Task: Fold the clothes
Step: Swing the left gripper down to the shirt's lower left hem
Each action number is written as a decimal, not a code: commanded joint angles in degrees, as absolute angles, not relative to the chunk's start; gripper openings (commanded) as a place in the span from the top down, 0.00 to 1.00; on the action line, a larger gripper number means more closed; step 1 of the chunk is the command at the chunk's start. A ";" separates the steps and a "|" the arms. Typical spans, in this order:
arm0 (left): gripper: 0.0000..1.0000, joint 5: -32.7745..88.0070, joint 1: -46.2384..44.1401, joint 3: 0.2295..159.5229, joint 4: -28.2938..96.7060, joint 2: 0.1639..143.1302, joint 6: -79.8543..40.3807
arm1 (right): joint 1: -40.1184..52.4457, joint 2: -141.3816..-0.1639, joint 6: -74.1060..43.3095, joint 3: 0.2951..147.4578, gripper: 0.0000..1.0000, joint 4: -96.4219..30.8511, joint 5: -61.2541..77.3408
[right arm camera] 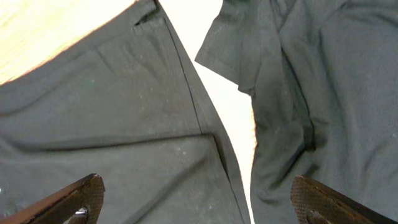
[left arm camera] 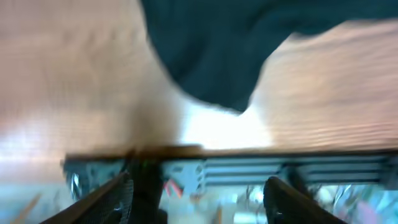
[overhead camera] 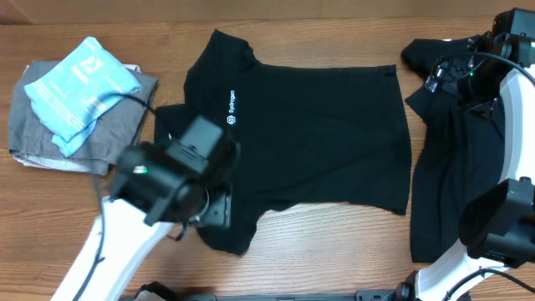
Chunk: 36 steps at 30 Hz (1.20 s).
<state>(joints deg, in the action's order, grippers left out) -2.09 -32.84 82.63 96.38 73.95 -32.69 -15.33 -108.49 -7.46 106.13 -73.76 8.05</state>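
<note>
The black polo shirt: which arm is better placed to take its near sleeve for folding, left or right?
Probably left. The left gripper is open well above that sleeve of the polo shirt. The right gripper, also open, hangs over the other black garment at the far right.
</note>
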 commanded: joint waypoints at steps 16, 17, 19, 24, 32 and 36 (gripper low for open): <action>0.30 10.59 -33.43 43.79 64.75 76.34 -35.94 | -15.51 -107.79 -7.70 106.96 0.00 -73.60 7.68; 0.30 10.61 -33.43 43.48 64.01 76.97 -35.75 | -15.51 -107.79 -7.70 106.96 0.00 -73.60 7.68; 0.31 10.59 -33.47 43.33 62.67 78.32 -34.92 | -15.51 -107.79 -7.70 106.96 0.00 -73.60 7.68; 0.30 10.31 -35.14 43.31 59.77 80.79 -33.08 | -15.51 -107.79 -7.73 106.96 0.00 -73.60 7.68; 0.28 8.14 -39.64 43.31 57.49 84.73 -33.91 | -15.51 -107.79 -7.73 106.96 0.00 -73.60 7.68; 0.24 7.27 -40.64 43.31 56.38 86.59 -33.91 | -15.51 -107.79 -7.73 106.96 0.00 -73.60 7.68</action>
<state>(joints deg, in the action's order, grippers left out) 8.75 -39.97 43.75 56.88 85.32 -34.17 -15.33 -108.49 -7.49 106.13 -73.73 8.08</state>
